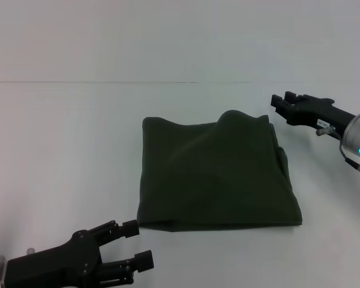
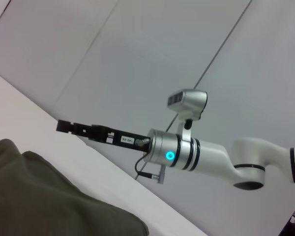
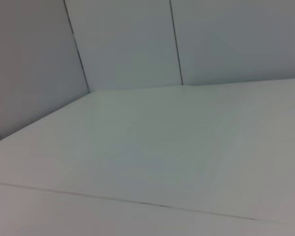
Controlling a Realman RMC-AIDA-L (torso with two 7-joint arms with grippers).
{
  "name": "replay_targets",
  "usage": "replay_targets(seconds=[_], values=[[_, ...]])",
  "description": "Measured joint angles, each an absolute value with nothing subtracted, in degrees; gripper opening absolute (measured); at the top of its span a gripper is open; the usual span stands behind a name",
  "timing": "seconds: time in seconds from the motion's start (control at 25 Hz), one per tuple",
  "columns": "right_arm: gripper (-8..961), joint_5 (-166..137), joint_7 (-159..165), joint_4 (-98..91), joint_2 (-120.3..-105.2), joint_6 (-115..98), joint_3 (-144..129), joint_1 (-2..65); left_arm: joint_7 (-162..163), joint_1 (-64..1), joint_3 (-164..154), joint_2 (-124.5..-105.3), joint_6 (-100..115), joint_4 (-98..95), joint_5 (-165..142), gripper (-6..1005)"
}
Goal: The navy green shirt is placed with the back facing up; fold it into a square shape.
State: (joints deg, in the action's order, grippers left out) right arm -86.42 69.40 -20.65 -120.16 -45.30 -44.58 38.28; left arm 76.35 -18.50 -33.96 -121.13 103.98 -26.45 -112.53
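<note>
The navy green shirt (image 1: 216,174) lies on the white table (image 1: 60,150) as a roughly square folded bundle, plain side up, with a raised wrinkle along its far edge. My left gripper (image 1: 138,243) hovers open just off the bundle's near left corner, holding nothing. At the shirt's far right corner my right gripper (image 1: 279,107) is nearly closed and empty, lifted clear of the cloth. The left wrist view shows a corner of the shirt (image 2: 44,196) and, beyond it, the right gripper (image 2: 64,126). The right wrist view shows only bare table (image 3: 187,147) and the walls behind it.
White table surface runs around the shirt on all sides, up to a pale wall (image 1: 180,36) at the back. Above the table's right side reaches the right arm (image 2: 187,152) with its lit blue ring.
</note>
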Motion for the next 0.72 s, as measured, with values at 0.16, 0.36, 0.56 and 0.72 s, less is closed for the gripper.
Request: replay_targets(seconds=[0.16, 0.36, 0.56, 0.72], values=[[337, -84.47, 71.52, -20.72, -120.0, -46.72, -42.97, 36.4, 77.54, -18.56, -33.07, -121.19, 103.74, -26.45, -112.05, 937], [494, -83.0, 71.16, -21.96, -119.48, -58.06, -43.11, 32.63, 78.52, -18.69, -28.51, -121.66, 102.71, -26.45, -111.36, 937], [638, -90.51, 69.68, -28.97, -119.41, -76.7, -45.46, 27.6, 84.56, -20.48, -27.37, -120.76, 99.89, -26.86, -112.18, 937], [822, -95.28, 69.4, -32.36, -119.42, -84.99, -45.67, 25.74, 82.09, -20.79, -30.46, -119.84, 100.48, -29.38, -112.67, 938]])
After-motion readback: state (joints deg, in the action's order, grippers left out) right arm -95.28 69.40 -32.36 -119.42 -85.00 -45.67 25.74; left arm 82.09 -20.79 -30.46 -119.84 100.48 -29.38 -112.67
